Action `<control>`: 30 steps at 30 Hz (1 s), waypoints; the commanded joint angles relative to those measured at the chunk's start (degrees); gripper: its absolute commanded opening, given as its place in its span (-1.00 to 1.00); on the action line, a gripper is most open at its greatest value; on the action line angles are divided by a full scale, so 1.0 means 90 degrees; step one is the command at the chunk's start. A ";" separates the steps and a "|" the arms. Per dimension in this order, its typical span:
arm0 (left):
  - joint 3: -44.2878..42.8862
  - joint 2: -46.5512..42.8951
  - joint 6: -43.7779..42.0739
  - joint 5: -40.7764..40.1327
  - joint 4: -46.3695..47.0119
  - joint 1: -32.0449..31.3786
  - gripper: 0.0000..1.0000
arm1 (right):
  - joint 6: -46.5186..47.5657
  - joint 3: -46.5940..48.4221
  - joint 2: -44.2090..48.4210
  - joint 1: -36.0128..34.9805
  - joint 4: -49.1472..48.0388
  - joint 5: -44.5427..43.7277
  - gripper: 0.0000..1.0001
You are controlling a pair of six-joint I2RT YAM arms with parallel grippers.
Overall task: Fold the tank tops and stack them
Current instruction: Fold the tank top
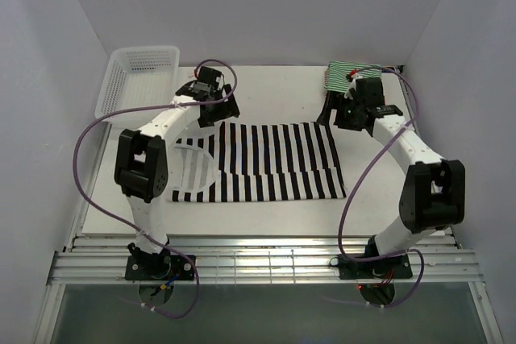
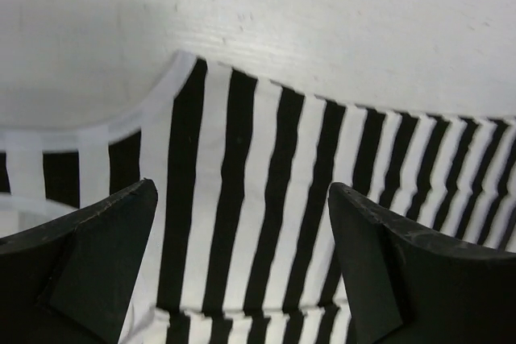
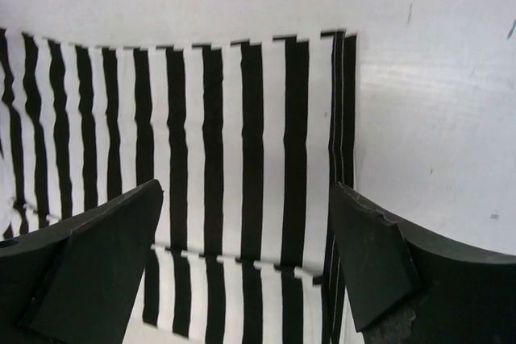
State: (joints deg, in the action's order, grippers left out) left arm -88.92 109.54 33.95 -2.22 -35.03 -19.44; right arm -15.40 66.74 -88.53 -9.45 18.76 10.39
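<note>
The black-and-white broad-striped tank top [image 1: 266,163] lies flat on the table, folded lengthwise. My left gripper [image 1: 211,109] is open above its far left corner by the armhole; the wrist view shows the stripes [image 2: 242,191] between the open fingers [image 2: 89,255]. My right gripper [image 1: 337,114] is open above its far right corner; the stripes [image 3: 242,159] and the fold edge show between the fingers [image 3: 379,255]. A folded green-and-white striped top [image 1: 343,74] lies at the far right, behind the right gripper. The red-and-white top is out of view.
A white mesh basket [image 1: 137,78] stands at the far left corner of the table [image 1: 282,98]. White walls close in the back and both sides. The arm bases sit on the slatted front edge [image 1: 266,263].
</note>
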 commanded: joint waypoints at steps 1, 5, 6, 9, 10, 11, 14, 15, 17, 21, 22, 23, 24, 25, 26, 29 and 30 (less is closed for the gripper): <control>-0.0899 0.0640 -0.0774 -0.0651 -0.0346 0.0041 0.96 | 0.0324 0.0825 -0.0611 -0.0004 -0.0005 -0.0324 0.80; -0.1710 0.1383 -0.1009 -0.0673 -0.0395 0.0158 0.96 | 0.0431 0.1373 -0.1295 -0.0004 0.0073 -0.0374 0.80; -0.1924 0.1635 -0.1019 -0.0604 -0.0386 0.0178 0.96 | 0.0451 0.1422 -0.1373 -0.0004 0.0064 -0.0374 0.80; -0.2179 0.2046 -0.1087 -0.0554 -0.0415 0.0207 0.93 | 0.0529 0.1588 -0.1598 -0.0004 0.0103 -0.0412 0.80; -0.2286 0.2125 -0.1116 -0.0564 -0.0425 0.0217 0.89 | 0.0539 0.1608 -0.1666 -0.0004 0.0112 -0.0422 0.80; -0.2326 0.2184 -0.1126 -0.0583 -0.0425 0.0227 0.86 | 0.0549 0.1608 -0.1696 -0.0014 0.0112 -0.0422 0.80; -0.2424 0.2331 -0.1117 -0.0789 -0.0415 0.0285 0.85 | 0.0559 0.1588 -0.1794 -0.0004 0.0112 -0.0413 0.80; -0.2434 0.2341 -0.1087 -0.0769 -0.0415 0.0314 0.85 | 0.0559 0.1588 -0.1823 -0.0004 0.0112 -0.0422 0.80; -0.2424 0.2351 -0.1048 -0.0711 -0.0386 0.0373 0.84 | 0.0559 0.1569 -0.1872 -0.0004 0.0103 -0.0432 0.80; -0.2308 0.2409 -0.1019 -0.0516 -0.0327 0.0393 0.77 | 0.0559 0.1598 -0.1979 -0.0004 0.0102 -0.0432 0.80; -0.2278 0.2419 -0.1019 -0.0448 -0.0317 0.0383 0.72 | 0.0559 0.1598 -0.1999 -0.0004 0.0093 -0.0442 0.80; -0.2220 0.2458 -0.1019 -0.0457 -0.0308 0.0393 0.67 | 0.0559 0.1588 -0.2018 -0.0004 0.0093 -0.0461 0.80; -0.2209 0.2487 -0.1029 -0.0476 -0.0317 0.0393 0.63 | 0.0559 0.1588 -0.2019 0.0005 0.0093 -0.0481 0.80; -0.2209 0.2507 -0.1029 -0.0466 -0.0308 0.0393 0.50 | 0.0559 0.1588 -0.2028 0.0005 0.0083 -0.0491 0.80; -0.2200 0.2507 -0.1038 -0.0428 -0.0317 0.0393 0.45 | 0.0559 0.1598 -0.2028 0.0005 0.0093 -0.0500 0.80; -0.2131 0.2468 -0.1068 -0.0243 -0.0308 0.0393 0.27 | 0.0559 0.1618 -0.2077 0.0025 0.0102 -0.0510 0.80; -0.2092 0.2458 -0.1087 -0.0222 -0.0307 0.0393 0.27 | 0.0559 0.1618 -0.2087 0.0035 0.0103 -0.0520 0.80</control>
State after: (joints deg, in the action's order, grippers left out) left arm -108.47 132.68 24.56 -6.50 -38.17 -16.01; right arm -11.31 78.87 -106.59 -9.41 19.81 6.52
